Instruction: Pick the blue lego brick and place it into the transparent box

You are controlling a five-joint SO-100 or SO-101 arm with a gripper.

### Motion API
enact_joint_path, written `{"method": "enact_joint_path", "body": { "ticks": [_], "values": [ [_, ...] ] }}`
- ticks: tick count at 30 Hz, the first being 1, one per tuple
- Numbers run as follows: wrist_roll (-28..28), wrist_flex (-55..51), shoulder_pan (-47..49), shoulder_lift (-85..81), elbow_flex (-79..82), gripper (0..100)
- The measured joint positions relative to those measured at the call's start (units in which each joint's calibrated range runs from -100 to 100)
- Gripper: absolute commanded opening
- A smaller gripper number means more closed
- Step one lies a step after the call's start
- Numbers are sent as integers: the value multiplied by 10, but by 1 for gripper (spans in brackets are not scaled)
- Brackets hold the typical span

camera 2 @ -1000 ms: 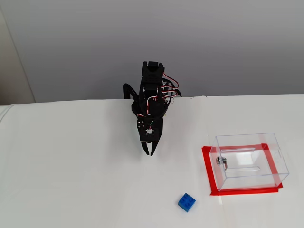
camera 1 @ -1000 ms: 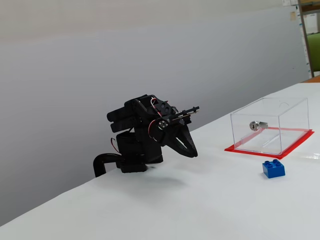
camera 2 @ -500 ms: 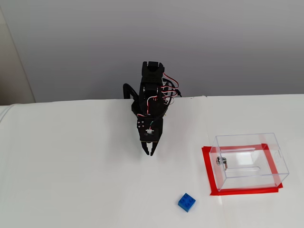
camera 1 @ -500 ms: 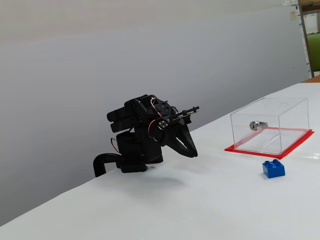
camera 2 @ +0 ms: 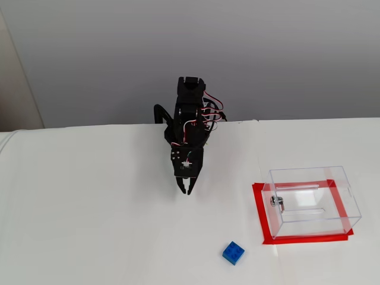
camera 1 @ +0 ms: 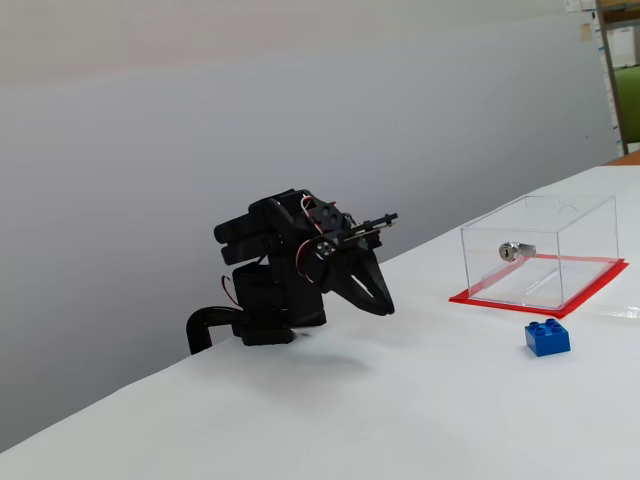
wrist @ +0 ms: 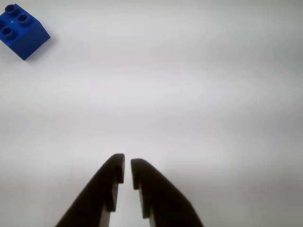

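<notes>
On the white table [camera 2: 89, 237], my jaws hung nearly closed, empty; approaching this narrow could knock the blue lego brick [camera 2: 233, 253] aside.

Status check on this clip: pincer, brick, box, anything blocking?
Pincer nearly shut, empty, off the table. Blue lego brick loose on the table, outside the transparent box. Nothing between pincer and brick.

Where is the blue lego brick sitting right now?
The blue lego brick lies on the white table, just left of the transparent box near its front corner in a fixed view, well clear of the tool.
</notes>
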State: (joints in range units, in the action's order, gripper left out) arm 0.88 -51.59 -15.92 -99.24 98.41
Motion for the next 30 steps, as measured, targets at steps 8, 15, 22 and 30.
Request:
{"method": "enact_joint_path", "body": {
  "ticks": [8, 15, 22, 30],
  "values": [
    [0, 0, 2, 0, 0, 1],
    [1, 0, 2, 0, 0, 1],
    [1, 0, 53, 0, 0, 1],
    [0, 0, 136, 0, -1, 1]
  ]
}}
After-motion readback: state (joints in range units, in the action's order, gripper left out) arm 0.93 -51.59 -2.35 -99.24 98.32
